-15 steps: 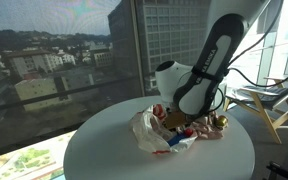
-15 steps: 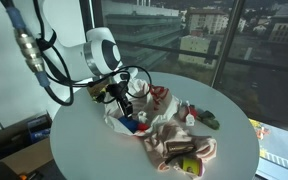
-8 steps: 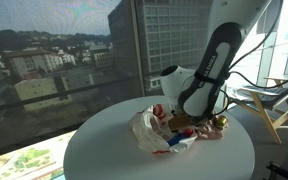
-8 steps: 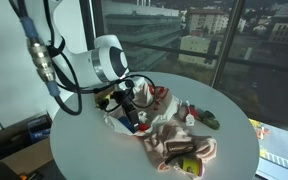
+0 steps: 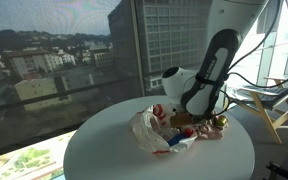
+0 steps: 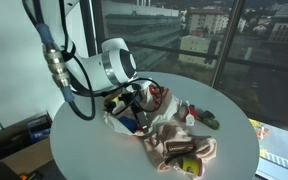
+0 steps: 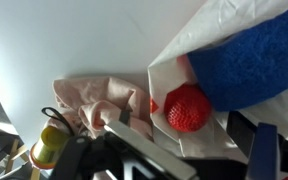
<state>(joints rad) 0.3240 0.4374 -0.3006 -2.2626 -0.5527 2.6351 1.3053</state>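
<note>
My gripper (image 7: 189,138) hangs open just above a crumpled white plastic bag (image 7: 180,68). A red knitted ball (image 7: 187,107) lies in the bag's mouth between the two fingers, touching neither. Beside it is a large blue knitted thing (image 7: 249,58). One dark finger (image 7: 265,150) shows at the right edge, the other low on the left. In both exterior views the gripper (image 5: 180,117) (image 6: 136,103) is lowered into the bag (image 5: 147,131) (image 6: 117,121) on the round white table (image 5: 104,150).
A pink cloth (image 6: 174,146) (image 7: 92,98) lies beside the bag, with a yellow-green fruit-like thing (image 6: 189,165) (image 7: 50,145) at its end. A dark green object (image 6: 210,120) sits farther out. Windows stand close behind the table (image 6: 84,150); a wooden chair (image 5: 269,110) is at the side.
The jaws have spread apart and let go. The wrist has shifted a little further over the bag, and the red ball now rests free between the fingers.
</note>
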